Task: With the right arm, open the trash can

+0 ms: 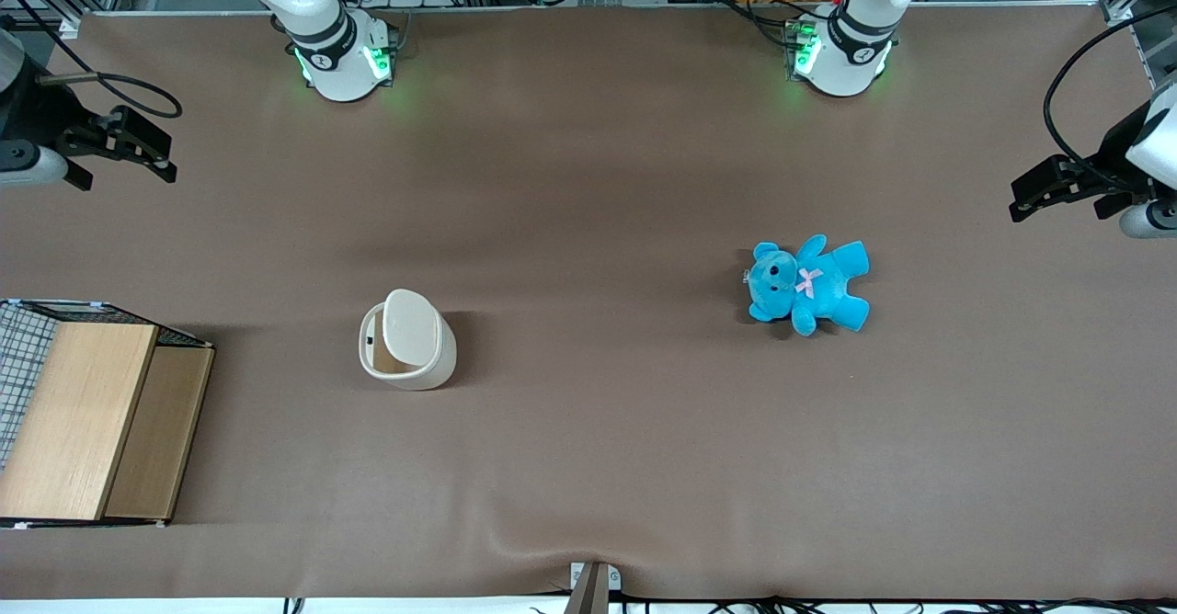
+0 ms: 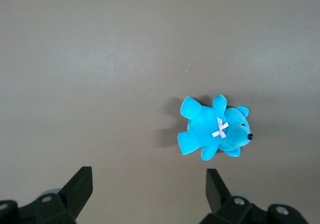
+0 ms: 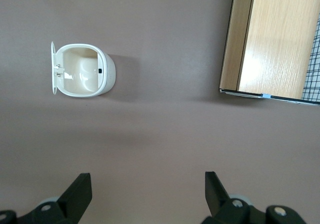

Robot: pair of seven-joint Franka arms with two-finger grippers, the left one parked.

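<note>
The cream-white trash can (image 1: 407, 338) stands upright on the brown table toward the working arm's end. Its flat lid (image 1: 411, 323) is swung up on edge, and the tan inside shows in the right wrist view (image 3: 82, 69). My right gripper (image 1: 164, 156) hangs high above the table, well apart from the can, farther from the front camera than it and nearer the table's end. Its black fingers (image 3: 80, 189) stand wide apart with nothing between them; the gripper (image 3: 147, 176) looks down on bare table.
A wooden box (image 1: 92, 421) with black wire mesh sides sits at the working arm's end, also in the right wrist view (image 3: 275, 38). A blue teddy bear (image 1: 809, 285) lies toward the parked arm's end, also in the left wrist view (image 2: 215, 129).
</note>
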